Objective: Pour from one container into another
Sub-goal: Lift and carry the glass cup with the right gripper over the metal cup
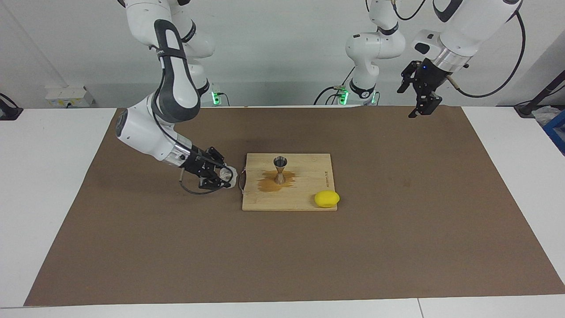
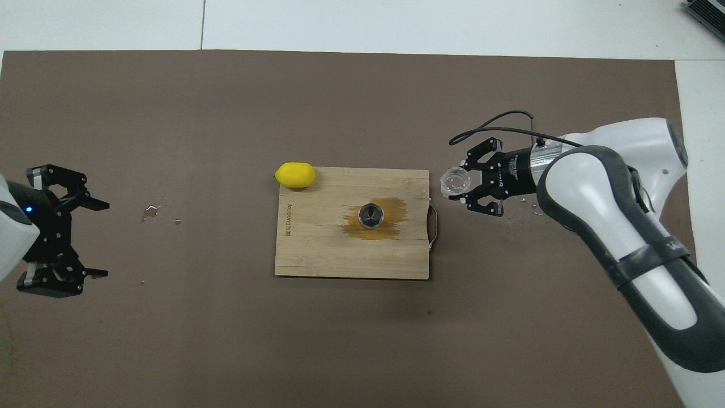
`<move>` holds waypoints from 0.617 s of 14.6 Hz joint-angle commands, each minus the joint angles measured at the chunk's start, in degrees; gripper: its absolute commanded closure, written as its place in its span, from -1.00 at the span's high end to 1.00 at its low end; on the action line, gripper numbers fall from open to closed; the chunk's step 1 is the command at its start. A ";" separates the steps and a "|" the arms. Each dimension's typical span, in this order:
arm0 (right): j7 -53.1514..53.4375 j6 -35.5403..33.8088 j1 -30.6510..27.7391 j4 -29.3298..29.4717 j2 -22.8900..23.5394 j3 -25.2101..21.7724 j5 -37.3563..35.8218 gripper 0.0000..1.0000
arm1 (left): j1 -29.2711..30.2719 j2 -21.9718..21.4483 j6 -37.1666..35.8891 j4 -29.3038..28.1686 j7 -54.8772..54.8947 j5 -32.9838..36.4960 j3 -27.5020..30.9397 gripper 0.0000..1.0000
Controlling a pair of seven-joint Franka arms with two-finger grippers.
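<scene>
The small clear cup (image 1: pixel 229 172) is between the fingers of my right gripper (image 1: pixel 226 177), low over the brown mat, just off the wooden board's handle end toward the right arm's end of the table. In the overhead view the right gripper (image 2: pixel 461 185) is closed around the cup (image 2: pixel 455 180). The silvery hourglass jigger (image 1: pixel 280 169) stands upright on the board in a dark wet patch; it also shows in the overhead view (image 2: pixel 371 215). My left gripper (image 1: pixel 408 104) is open and empty, raised over the mat at the left arm's end, waiting (image 2: pixel 102 239).
The wooden board (image 1: pixel 309 194) lies mid-table on the brown mat, with a metal handle (image 2: pixel 435 225) at the end by the cup. A yellow lemon (image 1: pixel 327 198) sits at the board's corner farther from the robots. Water drops (image 2: pixel 152 211) lie on the mat near the left gripper.
</scene>
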 commanded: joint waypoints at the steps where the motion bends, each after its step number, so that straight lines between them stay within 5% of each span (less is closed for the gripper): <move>1: 4.40 1.60 3.81 1.05 -0.89 -0.22 -3.51 -1.00 | -1.14 -2.96 -0.82 -1.39 -7.38 4.82 -1.32 1.00; 9: 17.05 1.95 12.25 7.03 -0.10 -0.04 -18.09 -1.00 | -0.79 -8.42 -0.82 -5.27 -49.14 5.18 -2.91 1.00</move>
